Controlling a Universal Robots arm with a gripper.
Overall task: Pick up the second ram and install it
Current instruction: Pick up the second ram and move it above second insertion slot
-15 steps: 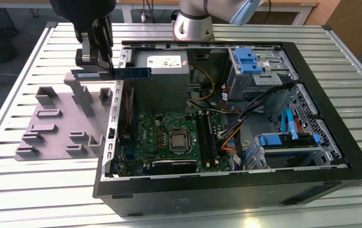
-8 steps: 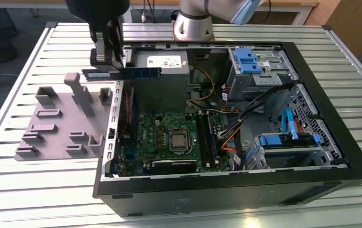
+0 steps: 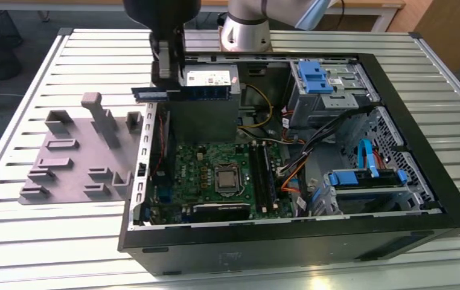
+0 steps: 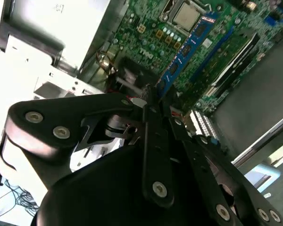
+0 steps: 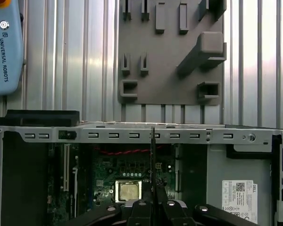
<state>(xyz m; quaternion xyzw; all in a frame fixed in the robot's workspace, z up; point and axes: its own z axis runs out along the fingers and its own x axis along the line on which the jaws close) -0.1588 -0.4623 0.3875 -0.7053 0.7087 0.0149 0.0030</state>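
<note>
In the exterior view my claw (image 3: 165,89), matt black, is clamped shut on the second ram (image 3: 150,93). The ram is a thin, flat blue-green strip, held level and on edge. It hangs above the open black computer case (image 3: 254,241), over the wall on the exterior view's left, just beside the boxy metal power supply (image 3: 207,77). A moulded grey fixture (image 3: 77,151) with upright posts lies on the ribbed metal table (image 3: 37,241) next to the case.

In the second wrist view the stick runs out from between my bolted black fingers (image 4: 155,141). Its blue face is dotted with chips and sits clear above the green motherboard (image 4: 151,28), the shiny square processor (image 4: 186,14) and the long dark slots (image 4: 231,61).

In the first wrist view the ram shows edge-on as a thin dark line crossing the case's perforated metal rim (image 5: 113,135). A blue handheld controller (image 5: 4,47) lies on the table beyond.
</note>
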